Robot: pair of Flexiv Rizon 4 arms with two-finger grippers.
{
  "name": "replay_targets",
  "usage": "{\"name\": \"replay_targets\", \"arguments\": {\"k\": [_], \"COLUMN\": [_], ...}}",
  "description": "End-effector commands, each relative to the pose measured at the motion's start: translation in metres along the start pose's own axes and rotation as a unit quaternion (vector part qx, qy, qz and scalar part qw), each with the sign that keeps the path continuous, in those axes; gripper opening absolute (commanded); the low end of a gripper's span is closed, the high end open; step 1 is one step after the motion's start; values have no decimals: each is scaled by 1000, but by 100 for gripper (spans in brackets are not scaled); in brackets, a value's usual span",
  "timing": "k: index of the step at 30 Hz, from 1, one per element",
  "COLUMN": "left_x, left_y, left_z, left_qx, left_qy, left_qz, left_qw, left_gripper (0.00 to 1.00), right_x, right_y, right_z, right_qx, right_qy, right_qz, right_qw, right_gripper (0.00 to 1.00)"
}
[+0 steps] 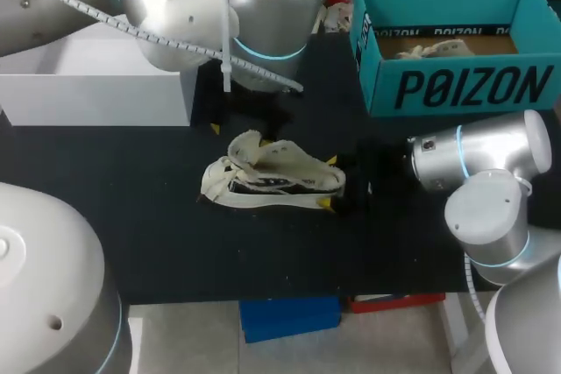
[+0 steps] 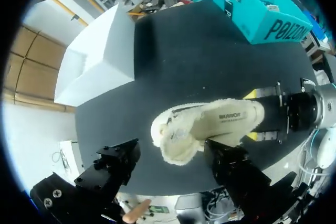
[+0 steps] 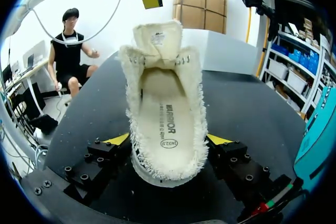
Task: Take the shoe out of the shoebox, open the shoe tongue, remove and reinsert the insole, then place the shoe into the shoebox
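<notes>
A cream fleece-lined shoe stands on its sole on the black table, its tongue folded up and the insole showing inside. My right gripper is shut on the heel, one yellow tip pressed to each side. In the head view the right gripper comes in from the right. My left gripper hovers open over the toe end, both fingers well clear of the shoe. The teal shoebox stands open at the back right.
A white box stands at the back left of the table, also in the left wrist view as a white box. Another cream shoe lies inside the shoebox. Bare black table surrounds the shoe in front and to the left.
</notes>
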State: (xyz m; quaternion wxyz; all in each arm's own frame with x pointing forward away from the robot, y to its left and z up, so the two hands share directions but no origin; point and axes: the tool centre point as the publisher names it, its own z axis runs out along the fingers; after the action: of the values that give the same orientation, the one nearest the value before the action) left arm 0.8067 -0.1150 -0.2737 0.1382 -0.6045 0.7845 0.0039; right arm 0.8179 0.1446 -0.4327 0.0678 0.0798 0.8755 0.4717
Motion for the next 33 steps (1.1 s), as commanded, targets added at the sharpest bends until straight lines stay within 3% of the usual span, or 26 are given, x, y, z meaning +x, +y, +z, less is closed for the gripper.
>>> {"name": "replay_targets", "arguments": {"k": [1,4,22,23,24,26,33], "left_x": [21,35,35,36,37,38,40], "left_y": [-11,-19,-19,-14,-10,-5,-16], "left_z": [10,12,12,12,12,14,20], "left_qx": [80,77,77,61,63,33,-28], "left_qy": [222,228,228,269,269,304,302], "left_qz": [459,494,494,530,569,605,681], "left_qw": [857,835,835,802,775,735,667], "left_gripper": [0,0,0,0,0,0,0], "right_x": [0,0,0,0,0,0,0], "right_y": [-1,-1,-1,-1,-1,-1,-1], "right_z": [2,2,2,2,2,2,2], "right_qx": [1,1,1,1,1,1,1], "right_qy": [-1,-1,-1,-1,-1,-1,-1], "right_qz": [1,1,1,1,1,1,1], "right_qw": [1000,1000,1000,1000,1000,1000,1000], "right_gripper": [0,0,0,0,0,0,0]}}
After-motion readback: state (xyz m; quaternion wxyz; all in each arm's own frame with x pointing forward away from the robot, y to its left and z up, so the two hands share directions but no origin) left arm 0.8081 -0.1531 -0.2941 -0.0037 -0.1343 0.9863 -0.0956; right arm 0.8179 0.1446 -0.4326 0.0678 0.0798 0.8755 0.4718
